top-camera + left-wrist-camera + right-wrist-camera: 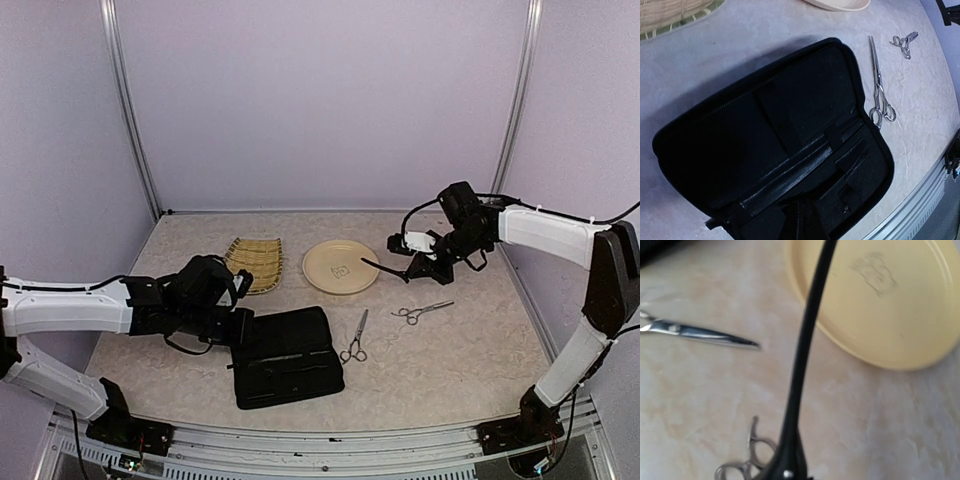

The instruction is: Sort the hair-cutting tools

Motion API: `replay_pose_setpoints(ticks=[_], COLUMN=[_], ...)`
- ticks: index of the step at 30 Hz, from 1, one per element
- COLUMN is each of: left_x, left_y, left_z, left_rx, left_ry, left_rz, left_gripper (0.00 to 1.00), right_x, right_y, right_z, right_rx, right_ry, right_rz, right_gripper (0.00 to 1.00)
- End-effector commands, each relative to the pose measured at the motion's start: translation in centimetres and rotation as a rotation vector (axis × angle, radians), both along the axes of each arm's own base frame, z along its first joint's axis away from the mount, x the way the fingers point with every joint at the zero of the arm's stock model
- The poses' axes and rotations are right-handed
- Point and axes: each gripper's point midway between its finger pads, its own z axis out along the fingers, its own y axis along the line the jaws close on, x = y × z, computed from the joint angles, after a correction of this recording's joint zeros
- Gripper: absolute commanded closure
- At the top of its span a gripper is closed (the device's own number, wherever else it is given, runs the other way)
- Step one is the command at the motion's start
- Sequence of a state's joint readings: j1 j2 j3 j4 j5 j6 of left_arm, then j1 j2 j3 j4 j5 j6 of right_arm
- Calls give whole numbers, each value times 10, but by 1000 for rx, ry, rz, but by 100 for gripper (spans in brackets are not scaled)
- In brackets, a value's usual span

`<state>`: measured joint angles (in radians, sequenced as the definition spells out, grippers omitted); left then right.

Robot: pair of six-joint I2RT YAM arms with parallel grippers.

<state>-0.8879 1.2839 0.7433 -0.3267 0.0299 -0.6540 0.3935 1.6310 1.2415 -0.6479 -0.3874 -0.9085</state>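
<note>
Worktop (450, 360) with a pale mottled surface carries everything. Biggest on it is the black zip case (285, 355), lying open near the front. The left gripper (238, 325) sits at the case's left edge, and it is clenched. Behind lie the bamboo tray (257, 262) and, to its right, the yellow plate (338, 267). Left scissors (356, 338) lie closed just beside the case; right scissors (422, 312) lie apart, further right. The right gripper (412, 270) clenches a thin black clip (382, 267), its tip over the plate's right rim.
</note>
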Motion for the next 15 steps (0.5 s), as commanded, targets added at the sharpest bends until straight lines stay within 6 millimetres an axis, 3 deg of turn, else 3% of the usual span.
replay_pose_setpoints(ticks=[1, 6, 10, 15], left_x=[-14, -17, -10, -14], left_y=[-4, 13, 24, 22], left_z=[-3, -27, -39, -50], left_rx=[-121, -13, 66, 60], left_ry=[78, 98, 100, 132], left_rz=[64, 116, 137, 136], left_gripper=[100, 100, 100, 100], right_x=[-15, -52, -90, -119], right_y=[6, 29, 49, 69], right_z=[29, 37, 17, -9], right_rx=[-46, -51, -103, -207], right_ry=[-58, -50, -19, -15], right_rz=[158, 340, 474, 563], right_gripper=[100, 100, 100, 100])
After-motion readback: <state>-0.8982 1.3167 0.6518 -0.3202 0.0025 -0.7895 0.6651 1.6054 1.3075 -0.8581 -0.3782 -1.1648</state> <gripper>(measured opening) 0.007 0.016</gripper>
